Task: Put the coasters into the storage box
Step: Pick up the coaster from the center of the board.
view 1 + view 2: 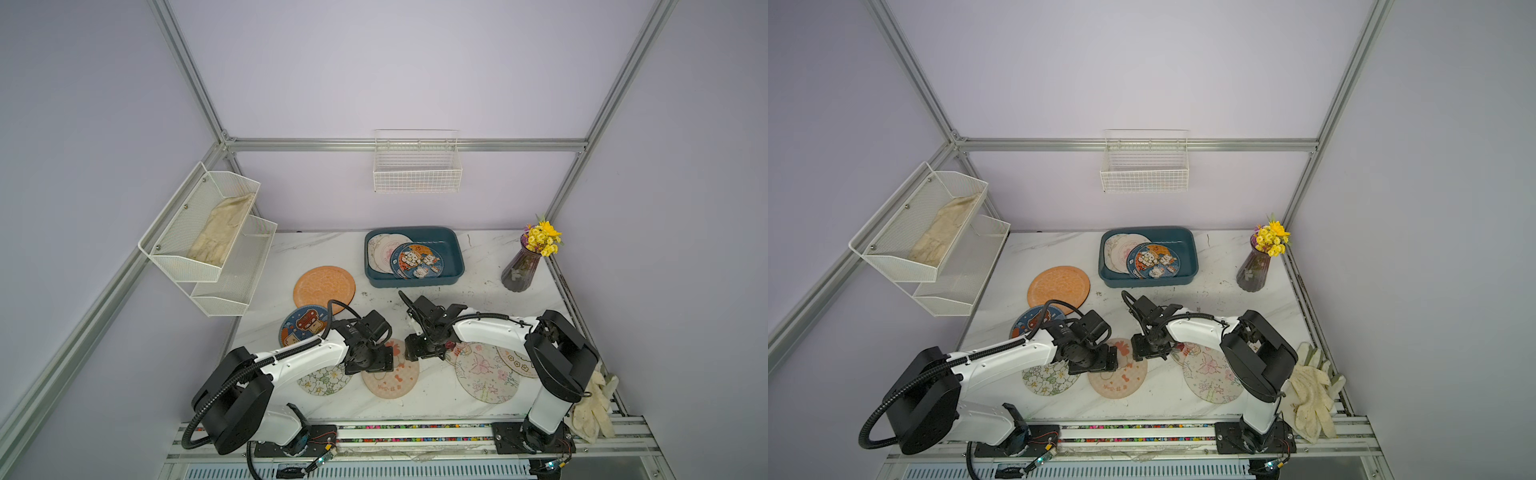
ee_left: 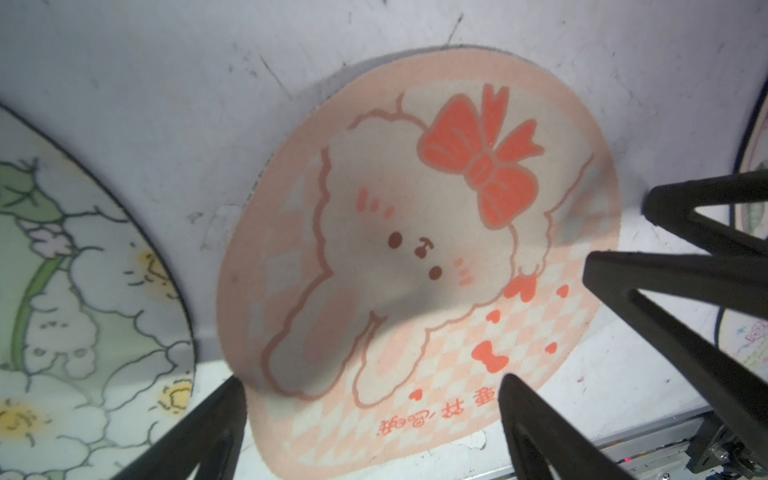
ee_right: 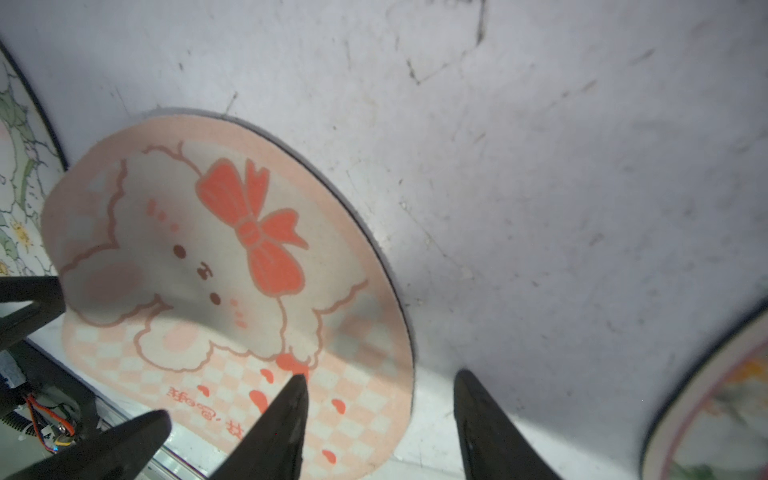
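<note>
Straddling the pink puppy coaster (image 2: 415, 249) near the front of the table (image 1: 436, 403), we are holding the left gripper (image 2: 372, 378) spread wide, one fingertip (image 2: 224, 411) touching its buckled rim. Our right gripper (image 3: 380, 374) is sitting with jaws partly apart across the opposite rim. A navy cartoon coaster (image 1: 417, 260) and paler coasters (image 1: 384, 249) are lying in the storage box (image 1: 415, 283), farther back.

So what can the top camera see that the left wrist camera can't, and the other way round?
Only a top view shows the storage box, the flower vase and the plain orange coaster. Only the wrist cameras show the puppy's eyes and nose on the pink coaster. Both show that pink coaster and the white-flower coaster beside it.
</note>
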{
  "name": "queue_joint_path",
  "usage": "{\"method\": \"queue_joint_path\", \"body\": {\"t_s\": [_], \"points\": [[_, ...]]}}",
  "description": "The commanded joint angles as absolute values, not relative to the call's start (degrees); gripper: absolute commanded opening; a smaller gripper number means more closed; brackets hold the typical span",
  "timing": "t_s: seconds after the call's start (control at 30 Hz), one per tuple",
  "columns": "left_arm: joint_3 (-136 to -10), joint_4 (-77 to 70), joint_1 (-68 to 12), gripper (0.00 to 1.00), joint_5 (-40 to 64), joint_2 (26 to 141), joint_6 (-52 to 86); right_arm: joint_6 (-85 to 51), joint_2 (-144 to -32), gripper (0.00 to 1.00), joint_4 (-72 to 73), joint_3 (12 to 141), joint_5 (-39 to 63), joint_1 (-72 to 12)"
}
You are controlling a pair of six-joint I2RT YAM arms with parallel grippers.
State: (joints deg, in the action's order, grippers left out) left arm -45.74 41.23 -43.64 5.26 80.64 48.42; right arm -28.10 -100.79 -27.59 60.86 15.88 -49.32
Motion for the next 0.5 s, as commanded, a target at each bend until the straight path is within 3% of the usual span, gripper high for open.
{"method": "queue_joint_path", "body": {"t_s": [0.0,0.47], "points": [[-44.7,40.0,-44.1,0.9,6.2,82.6,48.1,-29.5,-102.5,0.58,-27.4,60.1,14.7,-49.9],[-44.7,39.6,-44.1,0.85,6.4,82.6,47.6,-31.6,-105.5,0.45,-24.4,60.2,16.7,-52.5]]}}
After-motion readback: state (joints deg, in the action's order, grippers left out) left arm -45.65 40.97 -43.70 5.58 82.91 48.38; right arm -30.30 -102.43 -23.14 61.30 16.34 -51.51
